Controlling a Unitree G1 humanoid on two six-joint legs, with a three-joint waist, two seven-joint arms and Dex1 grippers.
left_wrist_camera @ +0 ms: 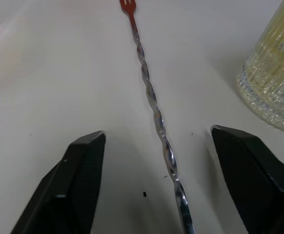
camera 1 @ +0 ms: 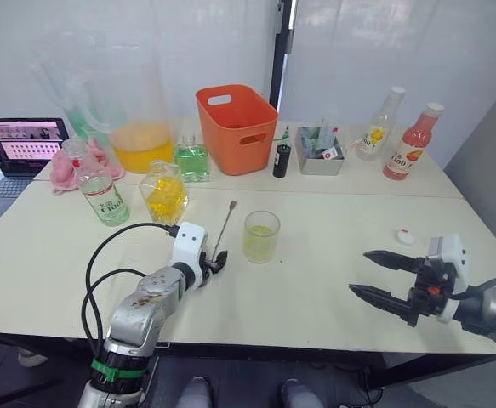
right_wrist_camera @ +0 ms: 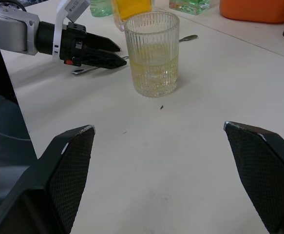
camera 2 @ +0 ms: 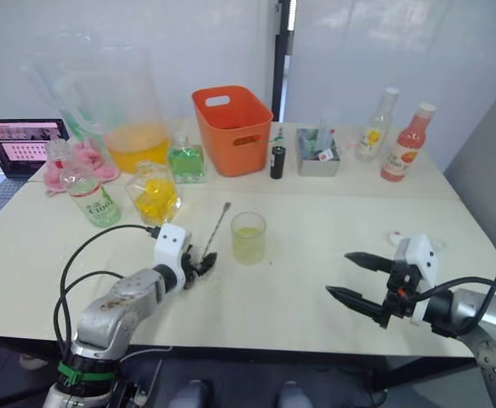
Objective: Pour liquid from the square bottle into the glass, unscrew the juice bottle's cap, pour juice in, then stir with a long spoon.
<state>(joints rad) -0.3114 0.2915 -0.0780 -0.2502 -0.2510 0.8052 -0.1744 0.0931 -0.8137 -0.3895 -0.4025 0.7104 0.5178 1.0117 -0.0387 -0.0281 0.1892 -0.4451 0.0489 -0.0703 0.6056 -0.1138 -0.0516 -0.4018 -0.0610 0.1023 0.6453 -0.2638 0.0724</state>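
Note:
The long spoon (camera 1: 224, 228) lies flat on the table just left of the glass (camera 1: 261, 236), which holds some yellow-green liquid. My left gripper (camera 1: 217, 262) is low at the spoon's near end, open, with the twisted handle (left_wrist_camera: 154, 109) running between its fingers (left_wrist_camera: 81, 170). The square bottle (camera 1: 163, 192) with yellow liquid stands behind it, and the juice bottle (camera 1: 101, 194) is further left. A small white cap (camera 1: 406, 237) rests on the table at the right. My right gripper (camera 1: 359, 272) hovers open near the front right, pointing toward the glass (right_wrist_camera: 152, 53).
Along the back stand a huge pitcher (camera 1: 137, 119), a green bottle (camera 1: 192, 160), an orange basket (camera 1: 237, 127), a small black bottle (camera 1: 282, 160), a grey box (camera 1: 320, 155), a yellow-labelled bottle (camera 1: 379, 127) and a pink-red bottle (camera 1: 411, 144). A laptop (camera 1: 22, 140) sits far left.

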